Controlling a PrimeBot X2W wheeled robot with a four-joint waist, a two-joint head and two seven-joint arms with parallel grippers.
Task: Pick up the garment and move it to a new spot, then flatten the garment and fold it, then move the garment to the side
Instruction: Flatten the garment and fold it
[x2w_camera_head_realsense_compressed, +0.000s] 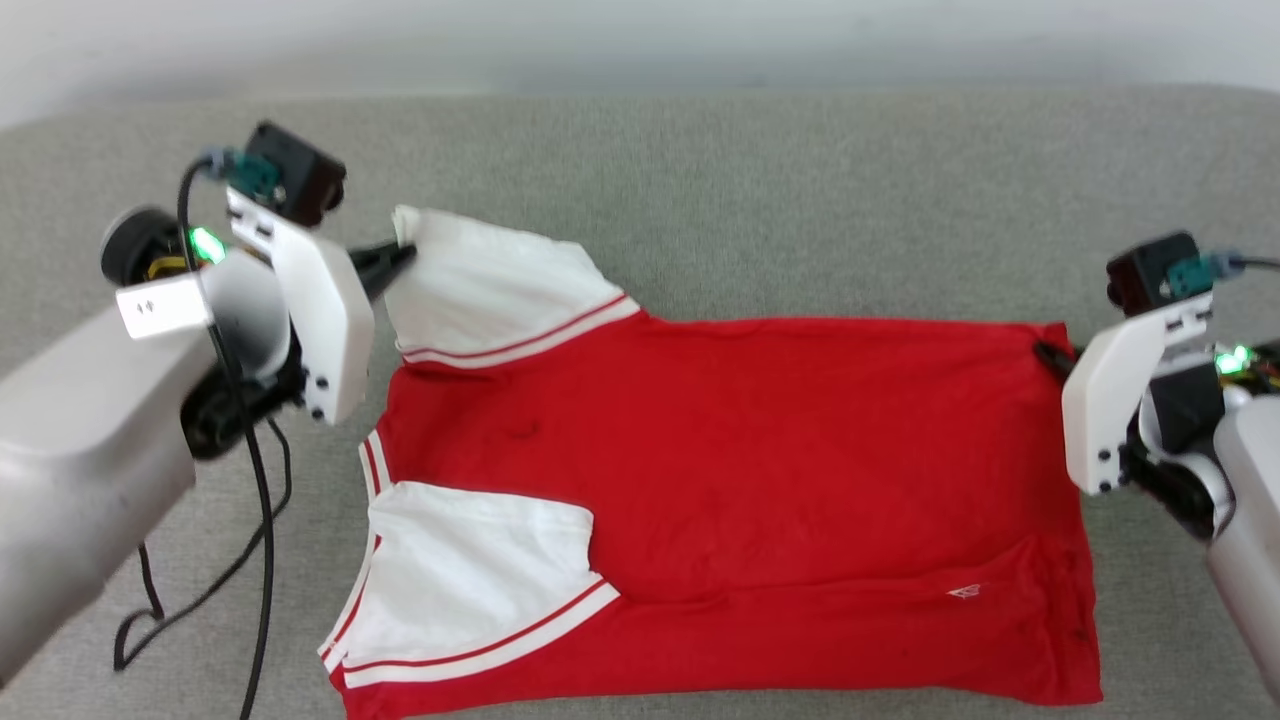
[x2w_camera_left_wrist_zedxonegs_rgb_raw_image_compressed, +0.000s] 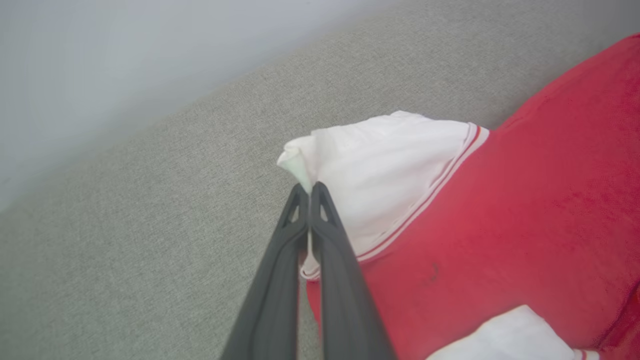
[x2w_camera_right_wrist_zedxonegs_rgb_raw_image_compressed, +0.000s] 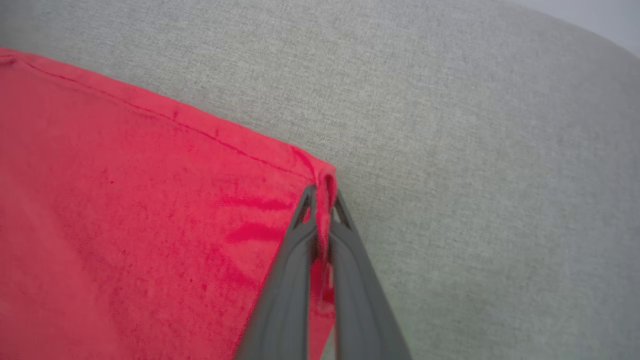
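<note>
The red garment (x2w_camera_head_realsense_compressed: 760, 470) lies spread sideways on the grey surface, neck to the left and hem to the right, plain side up with no number showing. Its far white sleeve (x2w_camera_head_realsense_compressed: 490, 285) points up-left; the near white sleeve (x2w_camera_head_realsense_compressed: 470, 580) is folded onto the body. My left gripper (x2w_camera_head_realsense_compressed: 403, 255) is shut on the far sleeve's white tip (x2w_camera_left_wrist_zedxonegs_rgb_raw_image_compressed: 300, 162), pinching it between its dark fingers (x2w_camera_left_wrist_zedxonegs_rgb_raw_image_compressed: 280, 270). My right gripper (x2w_camera_head_realsense_compressed: 1050, 356) is shut on the far hem corner (x2w_camera_right_wrist_zedxonegs_rgb_raw_image_compressed: 324, 187), red cloth caught between its fingers (x2w_camera_right_wrist_zedxonegs_rgb_raw_image_compressed: 350, 280).
The grey fabric surface (x2w_camera_head_realsense_compressed: 760, 190) runs back to a pale wall (x2w_camera_head_realsense_compressed: 640, 40). A black cable (x2w_camera_head_realsense_compressed: 255, 520) hangs from my left arm and loops over the surface at the lower left, beside the garment's neck edge.
</note>
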